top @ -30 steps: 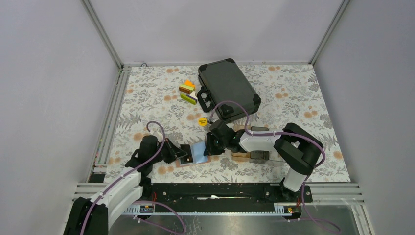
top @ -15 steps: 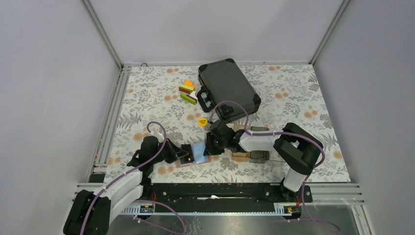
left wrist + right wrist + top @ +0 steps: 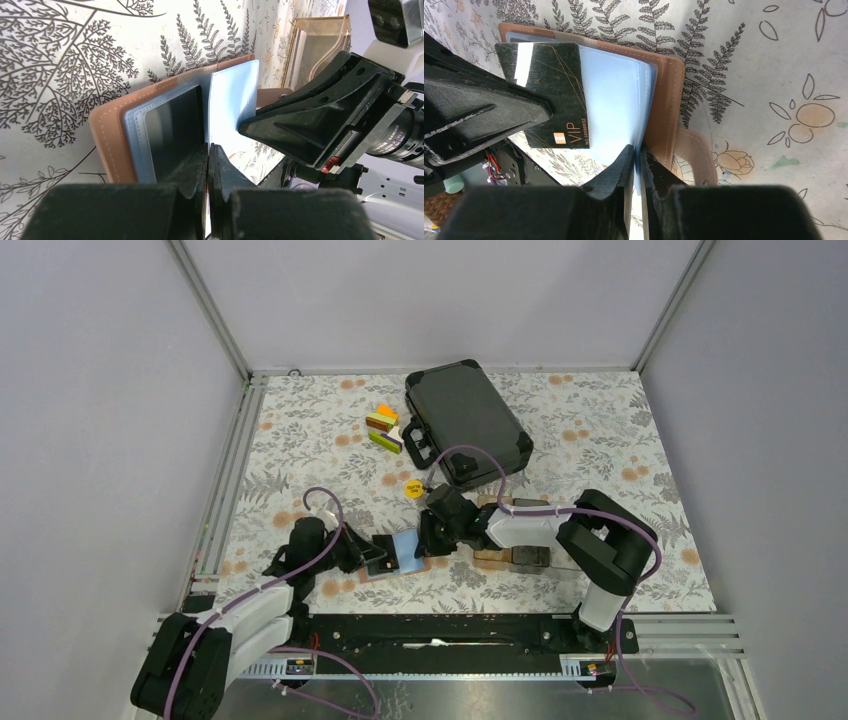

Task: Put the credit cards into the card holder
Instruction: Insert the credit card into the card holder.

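My left hand (image 3: 207, 156) is pinched shut on the near edge of a dark card (image 3: 549, 90), which sticks straight out ahead of the fingertips, long axis across the hand. The card lies over the left half of the open card holder (image 3: 669, 95), flat on the desk (image 3: 600, 440) between the two arms. Whether its leading edge is inside a pocket I cannot tell. My right hand (image 3: 636, 152), reaching in from the opposite side, is closed on the edge of a blue-grey leaf of the holder, lifting it clear. I judge the push goes across the card's length. Just behind the right hand stands a clear tray (image 3: 320, 40), contents unclear.
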Available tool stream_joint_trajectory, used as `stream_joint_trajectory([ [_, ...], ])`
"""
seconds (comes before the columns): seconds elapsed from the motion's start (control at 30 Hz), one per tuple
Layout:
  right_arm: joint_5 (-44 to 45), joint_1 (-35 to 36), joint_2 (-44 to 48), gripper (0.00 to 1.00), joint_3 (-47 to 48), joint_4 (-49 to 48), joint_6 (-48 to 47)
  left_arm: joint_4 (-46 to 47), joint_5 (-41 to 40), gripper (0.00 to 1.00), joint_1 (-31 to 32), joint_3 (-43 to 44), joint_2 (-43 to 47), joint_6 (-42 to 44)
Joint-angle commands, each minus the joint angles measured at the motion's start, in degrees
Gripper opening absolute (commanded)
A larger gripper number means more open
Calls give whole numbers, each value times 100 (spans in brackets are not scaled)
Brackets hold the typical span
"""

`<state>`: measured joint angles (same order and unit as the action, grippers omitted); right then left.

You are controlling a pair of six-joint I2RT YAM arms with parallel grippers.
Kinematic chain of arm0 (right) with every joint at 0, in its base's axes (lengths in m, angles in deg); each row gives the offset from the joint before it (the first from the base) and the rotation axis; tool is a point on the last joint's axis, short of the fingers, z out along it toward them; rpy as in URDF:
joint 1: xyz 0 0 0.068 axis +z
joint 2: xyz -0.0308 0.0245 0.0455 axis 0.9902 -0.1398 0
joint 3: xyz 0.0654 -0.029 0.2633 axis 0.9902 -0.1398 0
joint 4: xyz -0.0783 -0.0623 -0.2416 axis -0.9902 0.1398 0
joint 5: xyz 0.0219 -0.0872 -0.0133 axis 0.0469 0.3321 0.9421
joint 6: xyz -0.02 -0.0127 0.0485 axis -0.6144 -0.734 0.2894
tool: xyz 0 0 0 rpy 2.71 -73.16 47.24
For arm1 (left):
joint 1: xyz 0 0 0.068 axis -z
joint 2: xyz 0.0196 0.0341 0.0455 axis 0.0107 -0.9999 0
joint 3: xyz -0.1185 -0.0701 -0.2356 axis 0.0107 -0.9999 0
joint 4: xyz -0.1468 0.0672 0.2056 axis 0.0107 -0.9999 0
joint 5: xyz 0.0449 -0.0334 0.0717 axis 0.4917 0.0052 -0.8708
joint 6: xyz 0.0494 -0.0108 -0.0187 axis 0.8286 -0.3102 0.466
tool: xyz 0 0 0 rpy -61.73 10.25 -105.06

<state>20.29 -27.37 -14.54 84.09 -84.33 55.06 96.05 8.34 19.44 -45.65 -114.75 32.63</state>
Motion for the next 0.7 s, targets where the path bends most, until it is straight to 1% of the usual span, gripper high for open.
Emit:
stream_joint_trajectory([
  [0.0, 255, 25, -267, 15, 22, 313, -36, 344, 127, 0, 49, -90, -113, -30],
  [0.43, 296, 26, -281, 15, 23, 348, -27, 302, -43, 0, 229, -123, -270, -330],
  [0.5, 304, 26, -271, 15, 15, 354, -26, 250, -78, 0, 243, -157, -211, -405],
  [0.67, 331, 26, -252, 15, 14, 374, -31, -346, -366, 0, 253, -111, 298, -392],
])
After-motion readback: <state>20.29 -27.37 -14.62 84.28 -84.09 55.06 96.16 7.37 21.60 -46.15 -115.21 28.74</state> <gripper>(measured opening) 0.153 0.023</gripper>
